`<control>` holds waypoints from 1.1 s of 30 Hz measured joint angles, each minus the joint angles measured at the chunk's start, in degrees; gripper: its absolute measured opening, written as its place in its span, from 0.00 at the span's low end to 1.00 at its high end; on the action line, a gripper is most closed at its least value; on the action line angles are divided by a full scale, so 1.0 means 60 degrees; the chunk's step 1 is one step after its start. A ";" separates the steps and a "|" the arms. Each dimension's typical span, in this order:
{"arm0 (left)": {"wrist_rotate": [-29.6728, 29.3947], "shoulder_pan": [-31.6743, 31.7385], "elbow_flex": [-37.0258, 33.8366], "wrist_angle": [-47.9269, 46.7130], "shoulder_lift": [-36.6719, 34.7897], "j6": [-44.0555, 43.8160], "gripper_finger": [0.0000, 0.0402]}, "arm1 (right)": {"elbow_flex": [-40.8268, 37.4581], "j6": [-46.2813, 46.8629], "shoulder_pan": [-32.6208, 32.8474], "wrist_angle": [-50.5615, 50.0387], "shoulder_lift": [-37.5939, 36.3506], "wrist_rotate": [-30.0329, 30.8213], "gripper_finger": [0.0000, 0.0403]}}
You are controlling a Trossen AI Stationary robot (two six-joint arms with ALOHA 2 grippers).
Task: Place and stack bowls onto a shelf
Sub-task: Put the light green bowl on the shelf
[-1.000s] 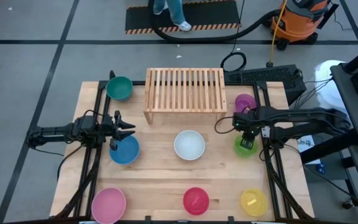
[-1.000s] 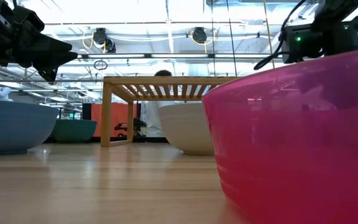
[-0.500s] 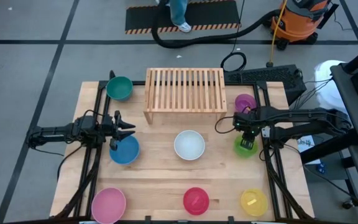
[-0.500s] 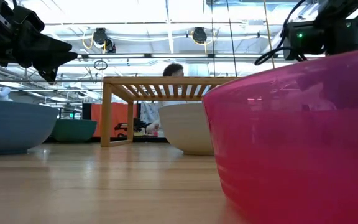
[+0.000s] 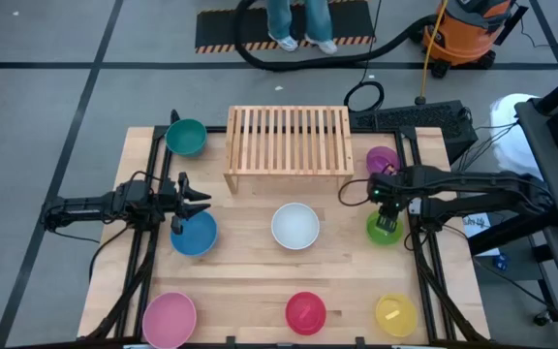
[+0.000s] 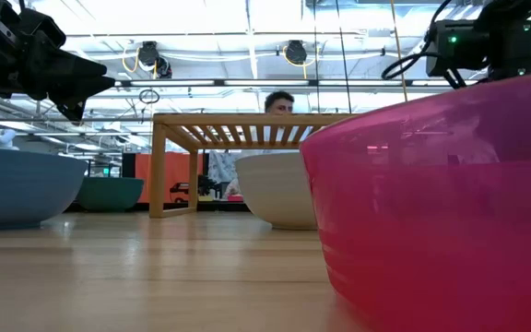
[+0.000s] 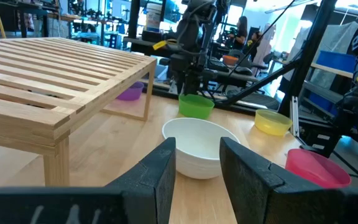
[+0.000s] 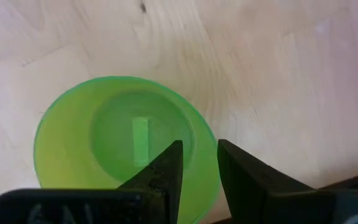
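Eight bowls sit base down on the wooden table: teal (image 5: 186, 137), blue (image 5: 194, 234), white (image 5: 295, 226), green (image 5: 374, 234), purple (image 5: 383, 158), pink (image 5: 170, 319), red (image 5: 305, 312), yellow (image 5: 394, 315). The light-wood slatted shelf (image 5: 289, 141) stands bare at the far middle. My right gripper (image 8: 199, 155) points down over the green bowl (image 8: 104, 143), open. One finger is over the bowl's inside and the other is outside its rim. I cannot tell whether they touch it. My left gripper (image 5: 201, 199) is open and empty, level, above the blue bowl's far edge.
A person stands beyond the table's far edge (image 5: 298, 19) and shows behind the shelf in the low view (image 6: 279, 101). An orange vacuum (image 5: 463, 29) and its hose lie on the floor beyond. The red bowl (image 6: 431, 203) fills the low view's right side.
My right gripper has risen a little over the green bowl and shifted slightly toward the table's right edge. The green bowl stays where it was. The person beyond the table has walked toward the right.
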 joint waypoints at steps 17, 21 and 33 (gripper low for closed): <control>0.0000 0.0000 0.0000 0.0000 0.0004 0.0084 0.33 | 0.0000 0.0015 0.0000 0.0012 0.0261 -0.0042 0.23; 0.0000 0.0002 0.0000 0.0000 0.0002 0.0084 0.33 | 0.0002 0.0028 0.0000 0.0008 0.0810 0.0091 0.23; 0.0000 0.0000 0.0000 -0.0001 0.0003 0.0077 0.33 | 0.0042 -0.0086 0.0004 0.0043 0.0752 -0.0114 0.23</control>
